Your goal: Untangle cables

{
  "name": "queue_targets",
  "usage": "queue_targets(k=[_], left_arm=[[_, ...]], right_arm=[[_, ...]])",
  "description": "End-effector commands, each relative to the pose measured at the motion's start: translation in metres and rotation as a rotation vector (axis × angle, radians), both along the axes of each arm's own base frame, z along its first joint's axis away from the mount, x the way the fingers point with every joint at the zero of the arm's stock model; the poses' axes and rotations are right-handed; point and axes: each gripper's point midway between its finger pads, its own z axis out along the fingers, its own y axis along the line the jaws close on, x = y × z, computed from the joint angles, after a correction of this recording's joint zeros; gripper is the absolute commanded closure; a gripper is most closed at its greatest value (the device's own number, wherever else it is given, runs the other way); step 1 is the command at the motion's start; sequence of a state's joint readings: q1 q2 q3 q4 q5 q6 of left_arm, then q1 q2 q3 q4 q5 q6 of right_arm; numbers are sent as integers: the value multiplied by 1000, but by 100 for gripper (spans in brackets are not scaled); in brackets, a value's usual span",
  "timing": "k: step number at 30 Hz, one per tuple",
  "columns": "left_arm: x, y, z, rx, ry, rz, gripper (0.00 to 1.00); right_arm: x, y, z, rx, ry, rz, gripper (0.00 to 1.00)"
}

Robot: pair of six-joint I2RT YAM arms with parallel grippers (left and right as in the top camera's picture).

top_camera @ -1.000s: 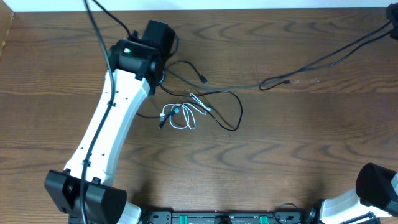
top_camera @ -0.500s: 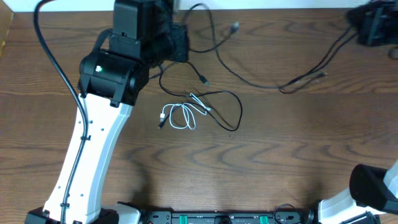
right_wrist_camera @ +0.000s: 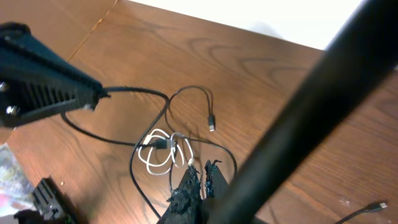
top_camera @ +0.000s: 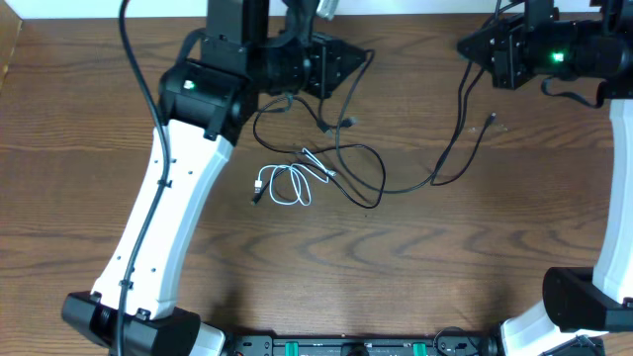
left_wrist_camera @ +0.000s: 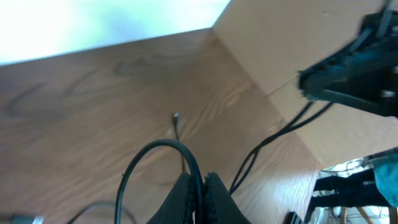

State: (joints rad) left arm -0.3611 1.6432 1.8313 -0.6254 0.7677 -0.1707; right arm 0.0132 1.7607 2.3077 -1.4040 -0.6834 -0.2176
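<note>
A long black cable (top_camera: 382, 184) hangs between both grippers and sags onto the table, looping beside a coiled white cable (top_camera: 287, 187). My left gripper (top_camera: 341, 65) is raised at the back centre and is shut on the black cable (left_wrist_camera: 163, 145). My right gripper (top_camera: 473, 46) is raised at the back right and is shut on the same cable's other part, which runs blurred across the right wrist view (right_wrist_camera: 311, 93). The white cable (right_wrist_camera: 158, 155) lies below my left jaws. A loose plug end (top_camera: 351, 122) dangles near the left gripper.
Another black plug end (top_camera: 493, 119) lies right of centre. The left arm's white link (top_camera: 173, 198) crosses the left half of the table. The table's back edge meets a white wall (top_camera: 415, 8). The right arm's base (top_camera: 584, 302) stands at the front right.
My left gripper has swung up and right at the back with the black cable. My right arm has come into view at the back right, pulling the cable's right part in toward the centre.
</note>
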Motion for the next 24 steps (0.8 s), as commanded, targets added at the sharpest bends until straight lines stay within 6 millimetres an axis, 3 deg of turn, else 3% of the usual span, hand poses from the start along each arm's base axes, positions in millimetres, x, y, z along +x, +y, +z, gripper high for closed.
queue_targets(k=[1, 6, 10, 14, 18, 19, 22, 23, 24], left_arm=[[-7, -28, 4, -53, 9, -75, 92], [-5, -89, 11, -161, -24, -152, 93], [-8, -148, -2, -240, -30, -228, 92], [-17, -205, -36, -275, -24, -301, 92], [-29, -249, -85, -251, 41, -308, 92], [-33, -259, -97, -238, 52, -309, 83], [-46, -278, -127, -202, 87, -322, 11], [-49, -279, -130, -195, 95, -325, 2], [-49, -279, -133, -188, 103, -325, 2]], right_arm=[[0, -9, 4, 31, 8, -28, 99], [6, -40, 5, 26, 8, -119, 99], [9, -96, 13, 40, 5, -298, 99], [-3, -165, 17, 52, 10, -494, 99], [-19, -213, 12, 68, 42, -628, 99], [-21, -221, 12, 69, 44, -649, 99], [-24, -230, 12, 70, 43, -676, 99], [-24, -230, 12, 69, 43, -676, 99], [-24, -229, 12, 70, 43, -674, 99]])
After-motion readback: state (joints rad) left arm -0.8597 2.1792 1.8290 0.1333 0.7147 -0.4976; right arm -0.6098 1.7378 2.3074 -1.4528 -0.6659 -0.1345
